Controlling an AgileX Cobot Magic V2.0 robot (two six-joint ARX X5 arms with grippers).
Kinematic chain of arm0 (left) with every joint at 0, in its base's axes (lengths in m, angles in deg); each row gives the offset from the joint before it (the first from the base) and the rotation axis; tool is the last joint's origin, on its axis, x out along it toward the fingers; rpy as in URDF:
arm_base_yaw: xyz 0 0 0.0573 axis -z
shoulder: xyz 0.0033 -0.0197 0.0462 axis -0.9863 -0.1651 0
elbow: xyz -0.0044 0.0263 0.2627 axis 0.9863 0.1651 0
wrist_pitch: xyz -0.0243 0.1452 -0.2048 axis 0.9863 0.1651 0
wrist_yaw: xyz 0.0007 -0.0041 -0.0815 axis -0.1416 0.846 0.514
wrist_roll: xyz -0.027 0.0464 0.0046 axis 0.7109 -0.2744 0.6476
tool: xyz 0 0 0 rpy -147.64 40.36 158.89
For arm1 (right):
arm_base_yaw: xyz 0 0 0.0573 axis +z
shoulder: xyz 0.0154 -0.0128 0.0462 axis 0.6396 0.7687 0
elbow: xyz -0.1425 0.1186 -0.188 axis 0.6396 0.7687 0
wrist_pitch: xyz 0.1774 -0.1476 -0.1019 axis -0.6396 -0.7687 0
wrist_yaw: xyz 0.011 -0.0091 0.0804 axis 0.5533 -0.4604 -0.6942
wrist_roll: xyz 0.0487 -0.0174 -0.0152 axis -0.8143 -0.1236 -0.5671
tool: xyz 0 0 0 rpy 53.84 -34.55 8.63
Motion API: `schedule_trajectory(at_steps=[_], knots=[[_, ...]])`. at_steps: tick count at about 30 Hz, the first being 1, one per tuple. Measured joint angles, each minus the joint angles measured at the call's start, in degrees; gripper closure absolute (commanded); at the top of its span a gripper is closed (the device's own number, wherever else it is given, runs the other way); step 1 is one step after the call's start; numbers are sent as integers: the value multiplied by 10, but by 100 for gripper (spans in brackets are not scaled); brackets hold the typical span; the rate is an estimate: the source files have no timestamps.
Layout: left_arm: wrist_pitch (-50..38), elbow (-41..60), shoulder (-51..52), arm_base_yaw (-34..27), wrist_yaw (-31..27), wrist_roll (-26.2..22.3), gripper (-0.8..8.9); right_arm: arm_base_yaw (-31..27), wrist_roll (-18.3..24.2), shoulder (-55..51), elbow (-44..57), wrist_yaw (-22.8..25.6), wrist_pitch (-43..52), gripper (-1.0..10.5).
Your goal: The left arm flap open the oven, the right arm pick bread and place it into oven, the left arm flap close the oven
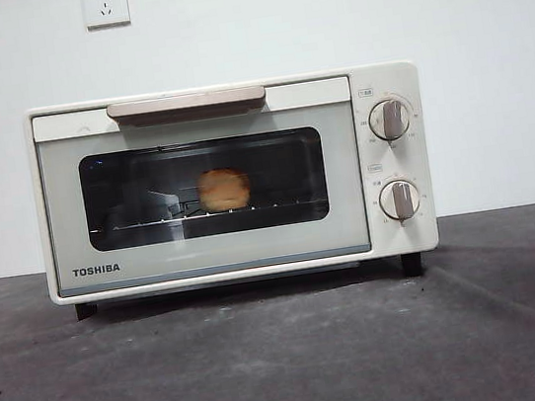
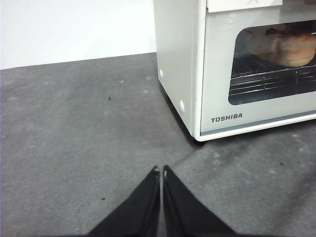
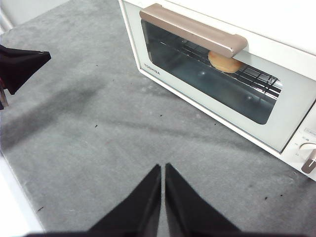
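You see the golden knobbly bread (image 1: 224, 189) behind the cream-white oven's (image 1: 405, 241) shut door, both closed, empty hands well clear of it.

The brand TOSHIBA is printed in dark capitals on the lower corner of the oven (image 1: 233, 180) door, the corner away from the knobs (image 1: 389, 120), ahead of both shut grippers. The small markings around the two knobs are too fine to read.

Level front camera, two angled wrist cameras, all facing oven (image 1: 235, 180).
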Motion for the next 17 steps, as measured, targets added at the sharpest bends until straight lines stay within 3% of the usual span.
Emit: schedule_trajectory(at_steps=[8, 17], knots=[[0, 0, 0, 0, 0, 0, 797, -49, 14, -36, 0, 10, 0, 939], [0, 0, 0, 0, 0, 0, 797, -240, 54, -163, 56, 11, 46, 939]])
